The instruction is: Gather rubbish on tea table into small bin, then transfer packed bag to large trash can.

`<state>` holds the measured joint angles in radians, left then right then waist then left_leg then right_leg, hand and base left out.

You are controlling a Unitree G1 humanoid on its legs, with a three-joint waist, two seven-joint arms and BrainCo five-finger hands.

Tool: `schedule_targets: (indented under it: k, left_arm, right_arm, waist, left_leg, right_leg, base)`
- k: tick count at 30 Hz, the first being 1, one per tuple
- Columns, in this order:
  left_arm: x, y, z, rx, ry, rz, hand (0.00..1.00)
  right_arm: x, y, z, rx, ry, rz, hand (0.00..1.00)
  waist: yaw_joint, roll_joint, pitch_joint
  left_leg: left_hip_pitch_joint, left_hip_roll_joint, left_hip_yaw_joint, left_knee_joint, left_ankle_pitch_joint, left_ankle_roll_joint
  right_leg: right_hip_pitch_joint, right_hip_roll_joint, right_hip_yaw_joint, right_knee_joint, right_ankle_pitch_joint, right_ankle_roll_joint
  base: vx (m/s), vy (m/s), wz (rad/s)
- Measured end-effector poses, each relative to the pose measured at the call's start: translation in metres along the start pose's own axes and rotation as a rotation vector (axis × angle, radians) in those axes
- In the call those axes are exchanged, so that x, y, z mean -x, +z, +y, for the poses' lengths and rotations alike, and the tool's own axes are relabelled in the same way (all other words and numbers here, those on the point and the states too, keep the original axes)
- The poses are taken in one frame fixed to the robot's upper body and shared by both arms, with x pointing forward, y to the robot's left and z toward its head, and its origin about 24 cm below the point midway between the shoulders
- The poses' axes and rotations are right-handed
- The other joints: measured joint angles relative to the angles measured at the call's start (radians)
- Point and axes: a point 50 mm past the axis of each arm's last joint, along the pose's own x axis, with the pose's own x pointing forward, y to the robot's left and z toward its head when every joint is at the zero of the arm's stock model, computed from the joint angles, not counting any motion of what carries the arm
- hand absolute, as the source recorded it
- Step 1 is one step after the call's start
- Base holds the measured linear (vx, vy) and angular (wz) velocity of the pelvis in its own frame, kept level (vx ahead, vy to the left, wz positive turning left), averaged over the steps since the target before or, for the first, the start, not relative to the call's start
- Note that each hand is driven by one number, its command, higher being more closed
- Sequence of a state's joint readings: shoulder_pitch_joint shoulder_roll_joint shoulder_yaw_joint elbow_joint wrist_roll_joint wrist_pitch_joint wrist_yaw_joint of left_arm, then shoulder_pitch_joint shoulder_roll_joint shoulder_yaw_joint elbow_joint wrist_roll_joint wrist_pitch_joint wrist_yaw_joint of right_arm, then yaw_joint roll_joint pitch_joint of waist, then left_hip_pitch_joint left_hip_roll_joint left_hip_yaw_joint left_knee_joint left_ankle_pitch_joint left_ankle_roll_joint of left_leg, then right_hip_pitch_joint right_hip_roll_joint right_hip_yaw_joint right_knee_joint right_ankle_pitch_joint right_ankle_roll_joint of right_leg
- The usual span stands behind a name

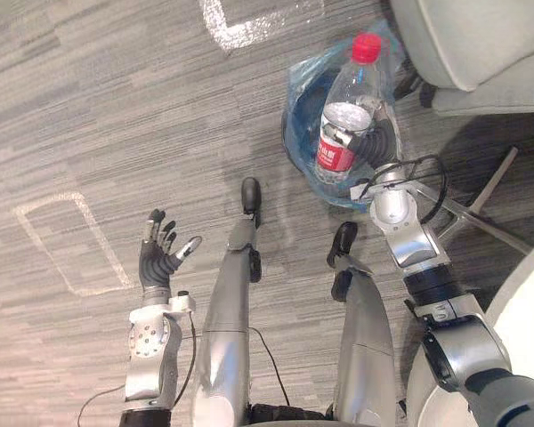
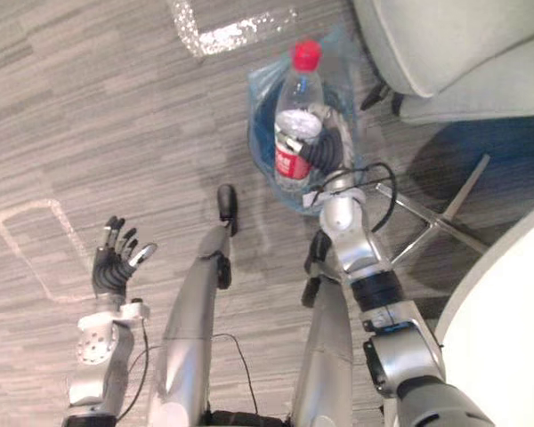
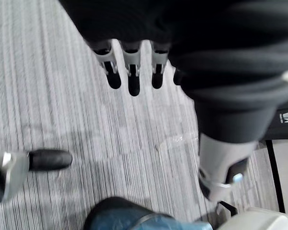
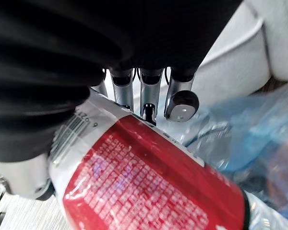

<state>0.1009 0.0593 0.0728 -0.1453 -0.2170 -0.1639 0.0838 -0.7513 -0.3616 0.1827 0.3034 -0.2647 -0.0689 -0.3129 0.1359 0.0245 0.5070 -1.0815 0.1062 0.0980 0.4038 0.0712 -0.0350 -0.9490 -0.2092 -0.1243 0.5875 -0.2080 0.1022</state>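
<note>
Black L hand (image 1: 165, 253): nearest, low on the robot's left, over bare floor. Fingers straight & spread wide, nothing in them.
White table (image 1: 527, 325): curved edge, close by the right arm on the robot's right.
Carpet (image 1: 116, 107): grey, streaky, under everything.
R hand (image 2: 325, 147): reached fwd on the right, over the bin. Fingers (image 4: 181, 103) curled round the bottle at its label, so it's a full grasp.
Bottle (image 1: 345, 116): clear plastic w/ red label, in the R hand. Red cap (image 1: 366, 46) end points away from the robot, base end sits over the bin's mouth. Can't tell if the base touches the bag.
Small bin (image 1: 295, 133): dark, round, lined w/ a blue bag (image 1: 307, 76). On the carpet ahead of the robot, right of centre.
Metal leg (image 1: 491, 189): thin, slanting, just right of the bin.
Seat (image 1: 463, 44): pale grey upholstery, beyond the bin, far right corner.
Tape marks: white outline (image 1: 71, 240) beside the L hand, another (image 1: 249, 22) farthest off, at the far edge.
</note>
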Motion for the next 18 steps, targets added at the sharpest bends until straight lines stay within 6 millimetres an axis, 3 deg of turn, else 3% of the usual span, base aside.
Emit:
schedule_targets:
  k: [5, 12, 18]
  left_arm:
    - [0.001, 0.003, -0.012, 0.019, -0.065, -0.018, 0.00]
    - [0.002, 0.006, -0.022, 0.034, -0.103, -0.030, 0.00]
    - [0.003, 0.021, -0.035, 0.058, -0.158, -0.090, 0.00]
  right_arm:
    - [-0.006, 0.000, 0.001, 0.012, -0.001, 0.004, 0.00]
    - [0.000, -0.004, 0.005, 0.066, 0.006, 0.006, 0.00]
    - [0.020, -0.012, 0.028, 0.191, 0.086, -0.001, 0.00]
  waist:
    - [0.002, 0.001, -0.003]
    - [0.002, 0.000, -0.035]
    - [0.006, 0.001, -0.095]
  left_leg:
    - [-0.005, 0.002, 0.005, -0.001, 0.001, -0.002]
    - [-0.038, 0.004, 0.003, 0.001, 0.005, -0.007]
    - [-0.054, 0.005, 0.000, 0.004, 0.004, -0.009]
  right_leg:
    - [-0.015, -0.005, -0.009, 0.023, -0.017, -0.006]
    - [-0.053, -0.007, -0.019, 0.046, -0.024, -0.014]
    - [-0.065, -0.009, -0.032, 0.057, -0.035, -0.015]
  base:
    - [0.02, -0.013, 0.03]
    - [0.00, 0.000, 0.01]
    - [-0.01, -0.004, 0.04]
